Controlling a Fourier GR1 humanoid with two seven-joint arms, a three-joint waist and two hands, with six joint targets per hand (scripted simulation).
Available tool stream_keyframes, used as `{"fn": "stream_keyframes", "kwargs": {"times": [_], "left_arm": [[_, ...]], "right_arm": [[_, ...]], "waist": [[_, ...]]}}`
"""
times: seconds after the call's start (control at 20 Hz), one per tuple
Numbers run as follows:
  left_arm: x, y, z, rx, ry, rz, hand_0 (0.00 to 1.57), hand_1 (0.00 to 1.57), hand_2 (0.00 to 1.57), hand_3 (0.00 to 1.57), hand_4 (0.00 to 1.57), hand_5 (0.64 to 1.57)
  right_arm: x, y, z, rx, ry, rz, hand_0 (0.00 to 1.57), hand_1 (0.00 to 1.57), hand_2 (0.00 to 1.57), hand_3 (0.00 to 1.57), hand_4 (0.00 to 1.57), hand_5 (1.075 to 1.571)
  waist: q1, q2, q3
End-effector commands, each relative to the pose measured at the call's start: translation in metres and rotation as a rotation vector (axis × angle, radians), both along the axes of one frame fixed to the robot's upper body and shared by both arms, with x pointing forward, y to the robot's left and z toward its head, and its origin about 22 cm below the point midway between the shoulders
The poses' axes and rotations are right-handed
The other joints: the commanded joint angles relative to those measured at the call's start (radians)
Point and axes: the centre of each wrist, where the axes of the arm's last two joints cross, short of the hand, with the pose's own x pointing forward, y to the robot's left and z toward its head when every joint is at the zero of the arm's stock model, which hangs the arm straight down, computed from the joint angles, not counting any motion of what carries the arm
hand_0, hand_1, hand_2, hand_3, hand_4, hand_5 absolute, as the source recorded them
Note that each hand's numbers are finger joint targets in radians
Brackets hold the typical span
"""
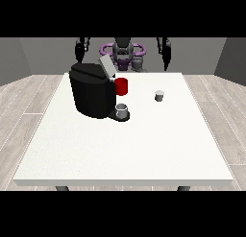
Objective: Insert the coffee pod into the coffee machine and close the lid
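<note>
White table [144, 149] under grey walls, coffee pod [159, 95] standing apart from the open-lidded coffee machine [91, 89], both hands [80, 48] [166, 51] raised far behind, finger state untellable; perhaps risking a toppled pod on a misjudged reach.

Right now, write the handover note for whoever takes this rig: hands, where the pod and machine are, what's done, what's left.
Hands: the hand at the view's left and the hand at the view's right are both raised at the far side of the table, holding nothing; how their fingers lie cannot be made out.
Things: the black coffee machine stands on the white table, left of centre, its lid tilted up and open. A grey cup sits on its base, with a red part above. The small grey coffee pod stands alone to the machine's right.
Done: nothing yet.
Left: pick up the pod, insert it, close the lid.
</note>
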Motion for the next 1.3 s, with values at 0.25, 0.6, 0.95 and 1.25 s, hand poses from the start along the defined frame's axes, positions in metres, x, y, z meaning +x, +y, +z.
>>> {"fn": "stream_keyframes", "kwargs": {"times": [0.25, 0.6, 0.95, 1.25], "left_arm": [[-0.007, 0.011, -0.011, -0.052, -0.13, -0.071, 0.0, 0.0, 0.0, 0.0, 0.24, 1.571], [0.026, 0.054, 0.035, 0.206, -0.093, -0.048, 0.0, 0.0, 0.0, 0.0, 0.0, 1.571], [0.052, 0.095, 0.014, 0.216, -0.045, -0.02, 0.0, 0.0, 0.0, 0.0, 0.0, 1.571], [0.076, 0.081, 0.017, 0.29, 0.058, -0.011, 0.0, 0.0, 0.0, 0.0, 0.0, 1.571]], "right_arm": [[-0.009, -0.02, -0.012, -0.002, 0.107, -0.022, 0.0, 0.0, 0.0, 0.0, 0.13, 1.571], [-0.017, -0.009, -0.023, 0.078, -0.021, -0.139, 0.0, 0.0, 0.0, 0.0, 0.22, 1.571], [-0.003, 0.02, 0.007, 0.08, -0.124, -0.068, 0.0, 0.0, 0.0, 0.0, 0.13, 1.571], [0.011, -0.002, 0.013, 0.08, -0.132, -0.072, 0.0, 0.0, 0.0, 0.0, 0.23, 1.571]], "waist": [[0.015, -0.06, 0.0049], [-0.061, -0.048, 0.0054], [-0.123, 0.075, 0.0044], [-0.129, 0.099, 0.0049]]}}
